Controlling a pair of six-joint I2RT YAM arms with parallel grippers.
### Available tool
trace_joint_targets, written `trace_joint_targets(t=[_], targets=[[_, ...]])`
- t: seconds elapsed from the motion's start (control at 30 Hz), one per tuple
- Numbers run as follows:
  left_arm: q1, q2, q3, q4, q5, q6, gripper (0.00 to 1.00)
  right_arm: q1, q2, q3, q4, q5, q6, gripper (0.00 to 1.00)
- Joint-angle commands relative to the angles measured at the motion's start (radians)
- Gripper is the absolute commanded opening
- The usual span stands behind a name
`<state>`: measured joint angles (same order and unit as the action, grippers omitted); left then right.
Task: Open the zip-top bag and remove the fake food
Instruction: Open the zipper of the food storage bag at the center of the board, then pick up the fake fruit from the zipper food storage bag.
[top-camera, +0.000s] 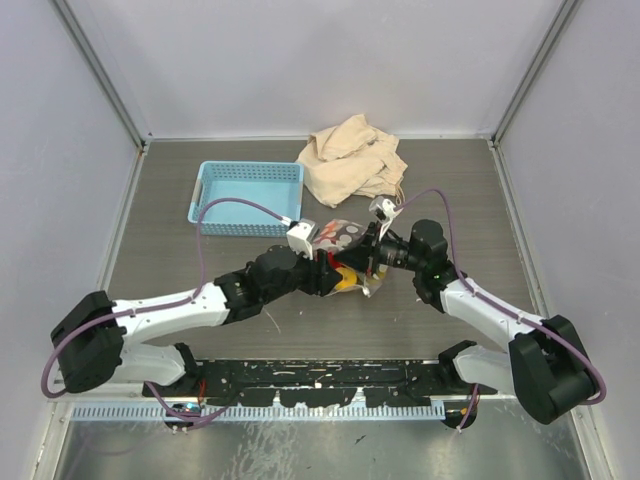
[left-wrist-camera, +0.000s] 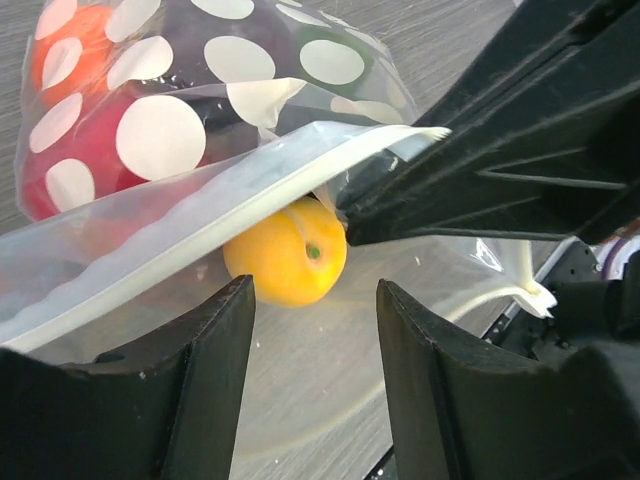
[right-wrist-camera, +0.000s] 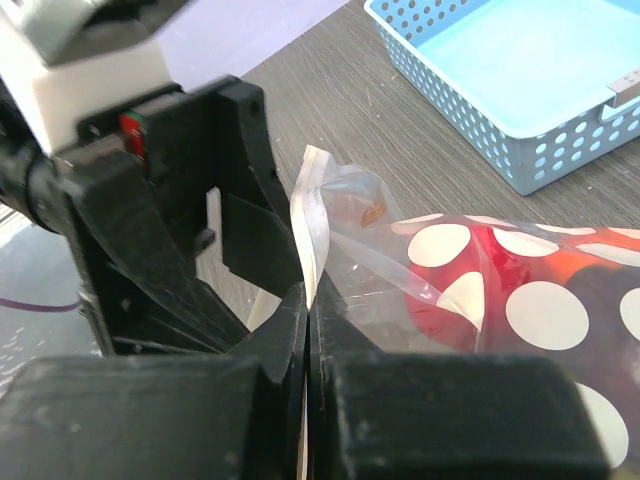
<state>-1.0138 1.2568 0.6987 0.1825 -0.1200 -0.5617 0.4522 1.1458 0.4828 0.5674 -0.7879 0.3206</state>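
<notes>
Bag, clear w/ white dots, sits mid-tabletop between both arms, mouth agape. Inside, food: yellow fruit right at the mouth, red & orange pcs deeper in. R fingers are pinched tight on the white zip strip, holding the upper lip up. L fingers are part-open at the mouth, gripping nothing; yellow fruit lies just beyond the tips. Blue basket & beige cloth sit farther back on the tabletop.
</notes>
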Motion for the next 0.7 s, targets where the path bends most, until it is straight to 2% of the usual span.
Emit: trace_joint_targets(t=[0.0, 0.3, 0.37, 0.53, 0.6, 0.67], targets=[[-0.001, 0.056, -0.006, 0.132, -0.021, 0.039, 0.54, 0.018, 0.001, 0.061, 0.039, -0.014, 0.004, 0.01], [0.0, 0.132, -0.015, 0.155, -0.054, 0.04, 0.63, 0.045, 0.018, 0.081, 0.024, -0.019, -0.002, 0.02], [-0.001, 0.14, -0.019, 0.161, -0.069, 0.043, 0.65, 0.053, 0.021, 0.093, -0.001, -0.03, -0.011, 0.11], [0.001, 0.151, -0.042, 0.186, -0.081, 0.051, 0.69, 0.056, -0.052, 0.131, -0.146, -0.046, -0.076, 0.49], [0.001, 0.151, -0.053, 0.194, -0.082, 0.054, 0.7, 0.056, -0.105, 0.143, -0.207, -0.037, -0.107, 0.58], [0.001, 0.151, -0.061, 0.204, -0.081, 0.059, 0.7, 0.056, -0.155, 0.158, -0.279, 0.005, -0.142, 0.61]])
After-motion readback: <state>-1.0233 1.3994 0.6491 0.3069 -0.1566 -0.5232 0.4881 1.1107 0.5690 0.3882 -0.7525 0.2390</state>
